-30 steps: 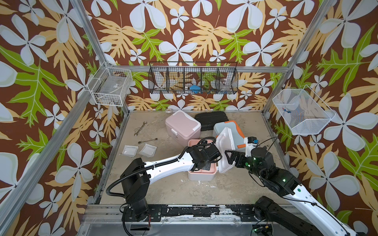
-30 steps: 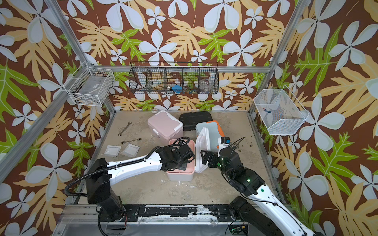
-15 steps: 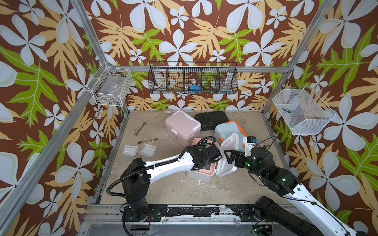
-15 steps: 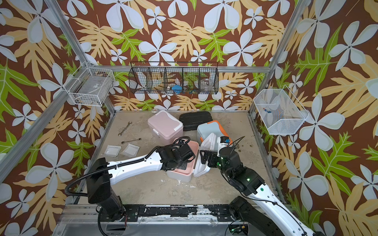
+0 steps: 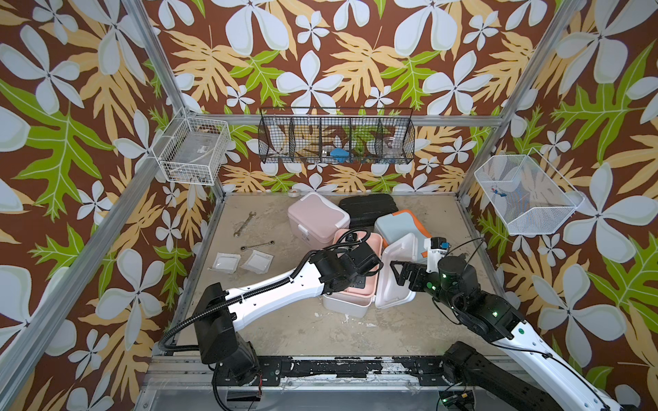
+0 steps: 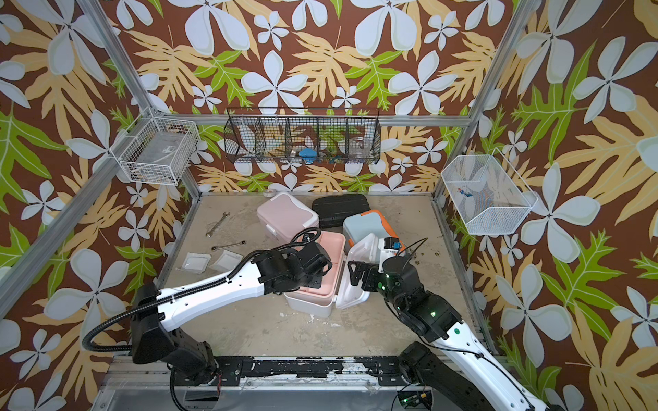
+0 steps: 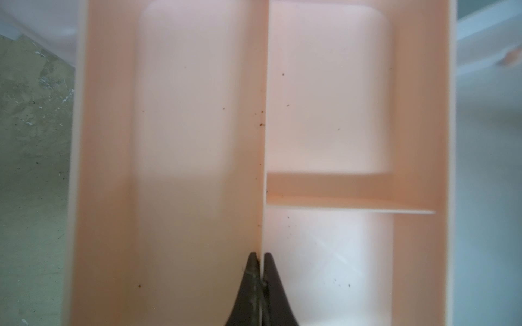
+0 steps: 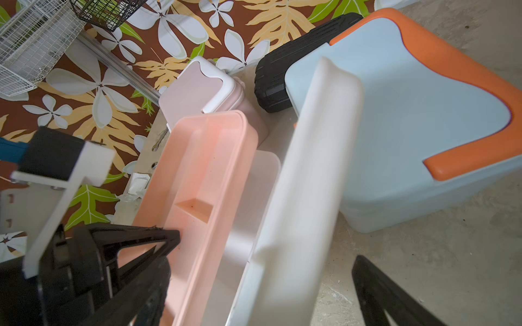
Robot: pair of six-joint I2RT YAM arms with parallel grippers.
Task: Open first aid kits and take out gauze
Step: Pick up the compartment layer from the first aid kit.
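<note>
Both top views: you have the white kit [image 5: 343, 306] open, two gauze packets [image 5: 257, 261] on the table [image 5: 285, 331] at its left.
Left wrist: your left gripper [image 7: 261, 268] pinches the divider [image 7: 261, 141] of the peach tray [image 7: 197, 113]. Right wrist: your right gripper [image 8: 262, 271] is spread wide, empty, near the lid [image 8: 310, 169].

The left gripper [image 7: 261, 258] pinches the thin middle wall of the peach tray [image 7: 195, 113] between its two black fingers [image 7: 248, 288]. On one side of the wall is one long space. A short wall splits the other side in two. Tiny dark specks lie inside. The grey table [image 7: 34, 141] shows beside the tray
</note>
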